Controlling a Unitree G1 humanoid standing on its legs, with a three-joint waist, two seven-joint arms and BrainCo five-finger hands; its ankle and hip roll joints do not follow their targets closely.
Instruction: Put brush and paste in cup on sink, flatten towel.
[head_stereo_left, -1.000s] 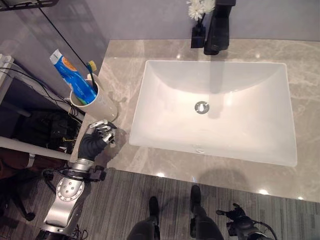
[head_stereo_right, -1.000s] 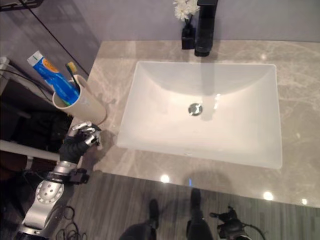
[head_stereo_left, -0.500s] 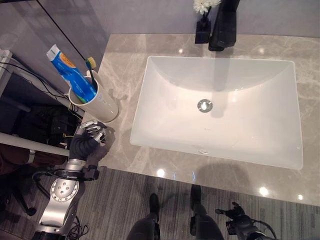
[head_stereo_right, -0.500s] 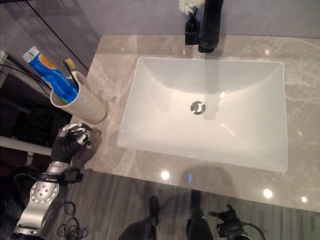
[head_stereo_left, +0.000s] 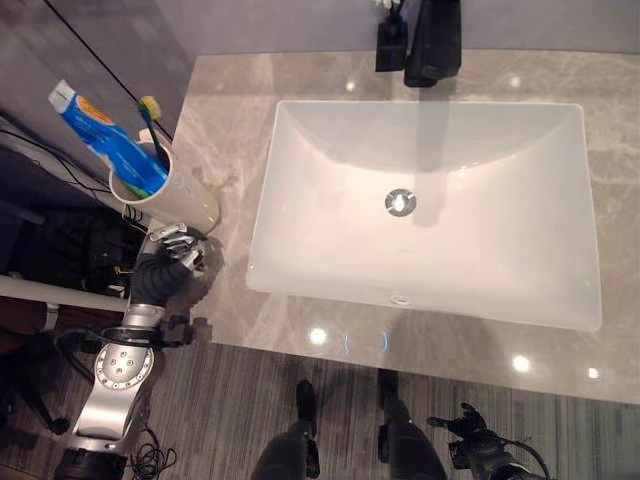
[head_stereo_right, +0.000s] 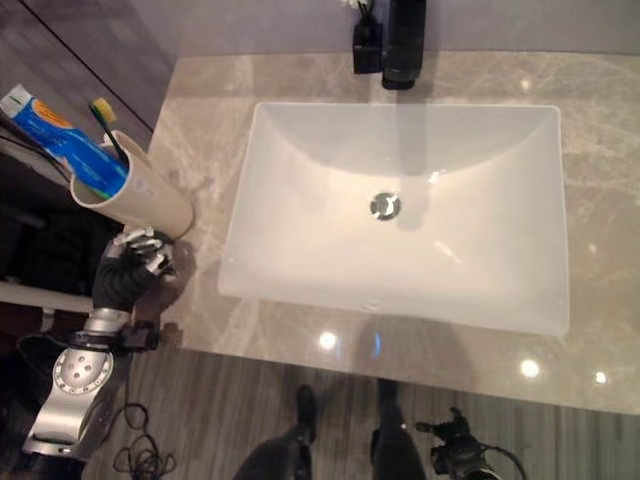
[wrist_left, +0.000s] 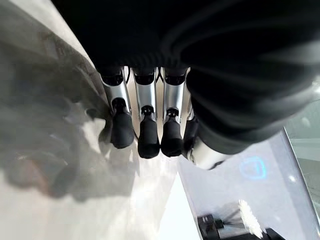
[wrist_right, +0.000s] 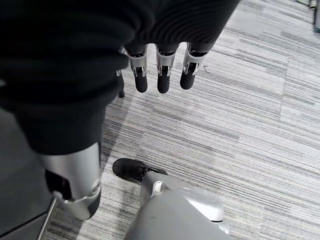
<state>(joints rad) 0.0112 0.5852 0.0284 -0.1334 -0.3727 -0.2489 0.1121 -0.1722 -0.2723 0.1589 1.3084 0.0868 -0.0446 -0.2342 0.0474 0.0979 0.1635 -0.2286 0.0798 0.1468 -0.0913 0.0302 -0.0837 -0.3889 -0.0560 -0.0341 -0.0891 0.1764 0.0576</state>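
Note:
A beige cup (head_stereo_left: 178, 196) stands on the grey marble counter (head_stereo_left: 225, 120), left of the basin. A blue toothpaste tube (head_stereo_left: 100, 140) and a toothbrush (head_stereo_left: 152, 115) stick up out of it. My left hand (head_stereo_left: 166, 262) rests at the counter's front left corner, just in front of the cup and apart from it. Its fingers (wrist_left: 142, 131) are loosely bent over the marble and hold nothing. My right hand (head_stereo_left: 474, 448) hangs low over the floor with its fingers (wrist_right: 161, 75) straight and nothing in them.
A white rectangular sink (head_stereo_left: 275, 170) takes up the middle of the counter, with a metal drain (head_stereo_left: 400, 202). A black faucet (head_stereo_left: 432, 40) and a small black vase (head_stereo_left: 390, 45) stand at the back. Grey striped carpet (head_stereo_left: 250, 400) lies below the counter edge.
The whole view has shifted, so the camera moved. My left hand has slid a little to the left along the counter's front edge, staying off the cup.

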